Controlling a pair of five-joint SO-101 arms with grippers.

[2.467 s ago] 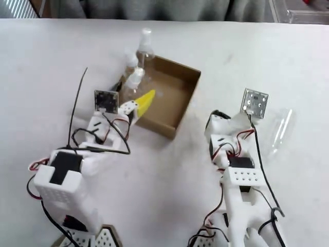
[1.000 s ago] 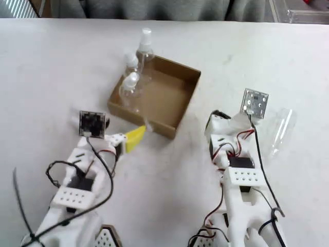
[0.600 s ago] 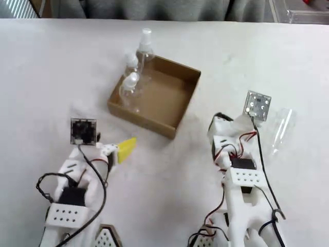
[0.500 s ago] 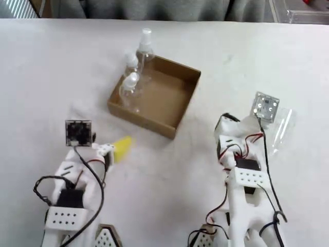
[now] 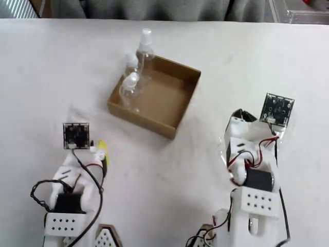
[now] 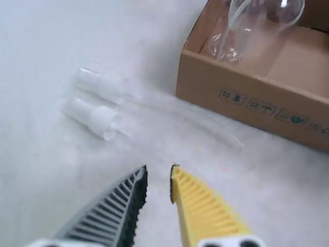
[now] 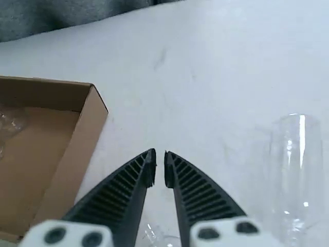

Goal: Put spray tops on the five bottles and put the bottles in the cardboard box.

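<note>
Sizing up the table (image 5: 51,62), where does the job stand?

Past halfway, I judge. The cardboard box (image 5: 164,100) sits mid-table with 3 capped bottles (image 5: 131,85) standing in its far left corner. The rest of its floor is bare.

And the arms?

Both sit on the near side. The left gripper (image 6: 157,177) hovers over the table short of the box's near wall, jaws drawn almost together, holding nothing. The right gripper (image 7: 157,162) is likewise nearly closed and empty, off the box's right side.

What is left to do?

1 uncapped clear bottle (image 7: 293,170) seems to lie on the table just beyond the right gripper. 2 spray tops (image 6: 95,110) lie side by side ahead of the left gripper, their thin dip tubes trailing toward the box. I cannot place a 5th bottle for certain.

So the next move?

Probably the jaws must open first. Then 1 arm steadies the bottle while the other feeds a tube into its neck.

Anything in the way?

The 2 tops lie so close that lifting 1 may nudge the other, and the bottle could roll.
</note>
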